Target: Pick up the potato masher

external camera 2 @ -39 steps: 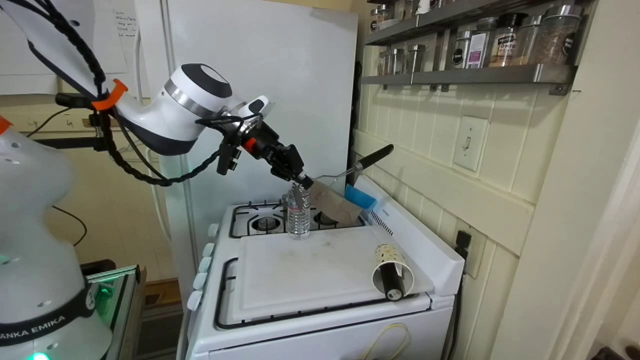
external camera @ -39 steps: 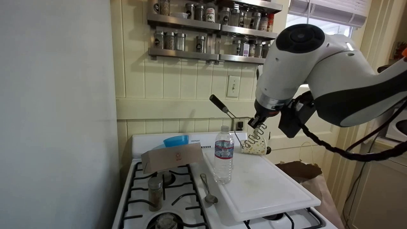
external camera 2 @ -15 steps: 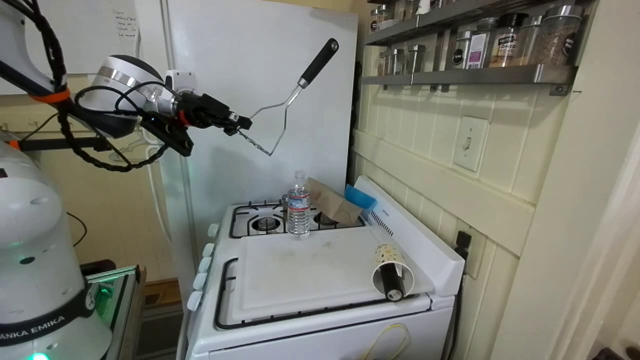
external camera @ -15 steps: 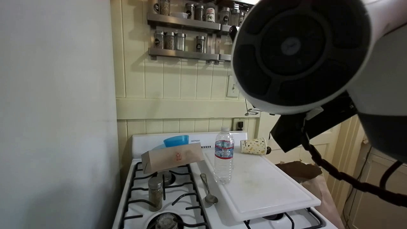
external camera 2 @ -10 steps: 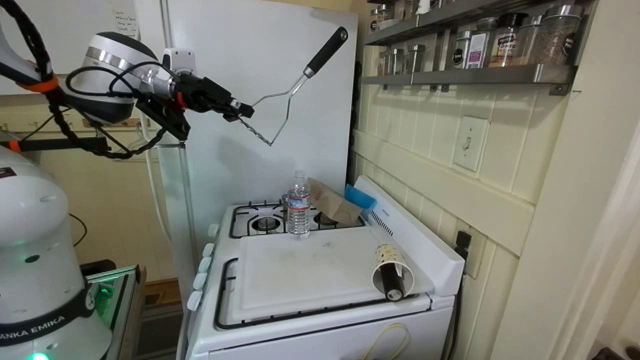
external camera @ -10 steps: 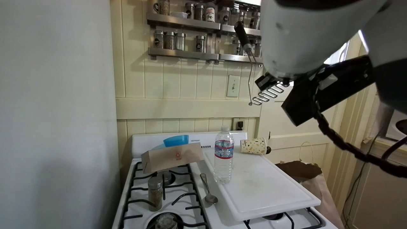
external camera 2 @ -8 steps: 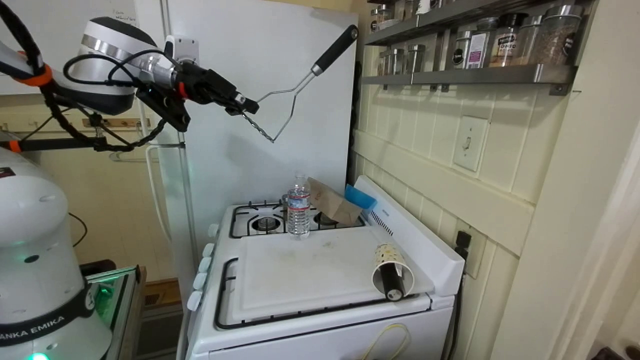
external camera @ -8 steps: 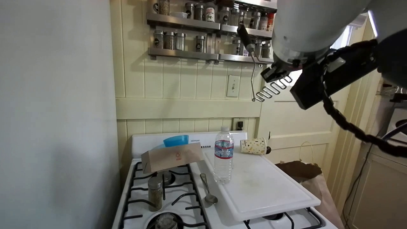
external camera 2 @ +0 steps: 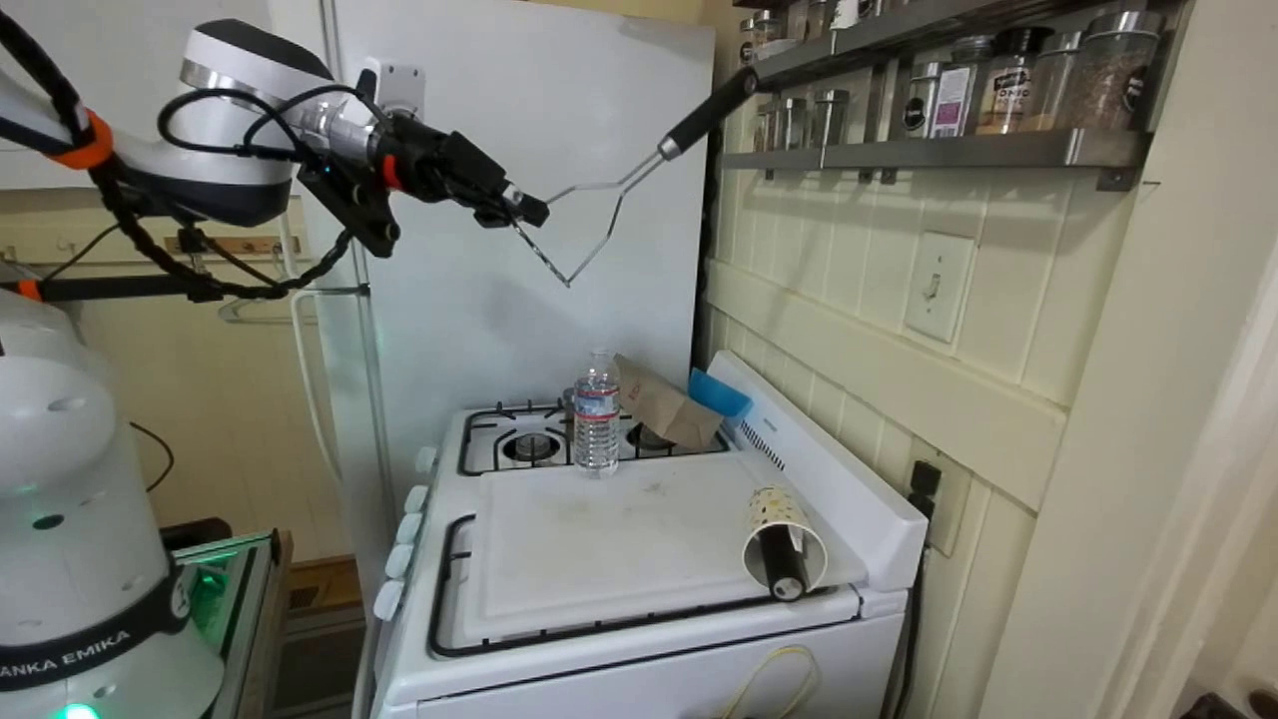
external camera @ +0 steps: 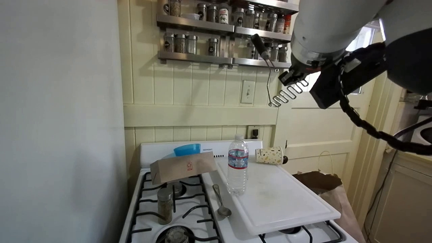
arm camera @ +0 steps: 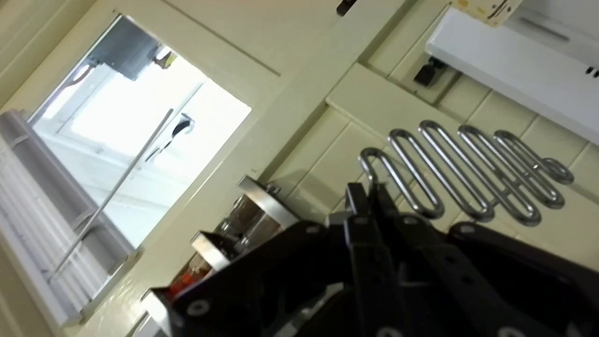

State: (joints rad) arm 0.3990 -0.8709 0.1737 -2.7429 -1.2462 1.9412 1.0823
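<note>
The masher [external camera 2: 644, 170] has climbed since a couple of seconds ago, when it hung lower; it is now in mid-air, well above the stove [external camera 2: 619, 674], and the rise has lately levelled off. The tool [arm camera: 371, 193] is clenched on one end of the masher's wire head [arm camera: 457, 169], so I would judge the pick-up done, with only a steady hold left. Caught at one end, with the handle [external camera 2: 709, 112] reaching outward, the masher could twist in that grip.

Nearest is the head: round, glossy metal bent into a tight zigzag. Beyond it wire runs up to the handle, dull black with a silvery collar [external camera 2: 669, 149]. Below, the bottle [external camera: 238, 172], clear ribbed plastic, stands upright at the edge of the board [external camera: 280, 202], smooth and white with a groove inside its rim. Farther back, a speckled, tapered cup [external camera: 269, 155] lies on its side. Behind is the wall [external camera: 199, 114], cream grooved panelling, hung with grey metal shelves [external camera: 194, 57] of glass jars [external camera: 180, 44].
</note>
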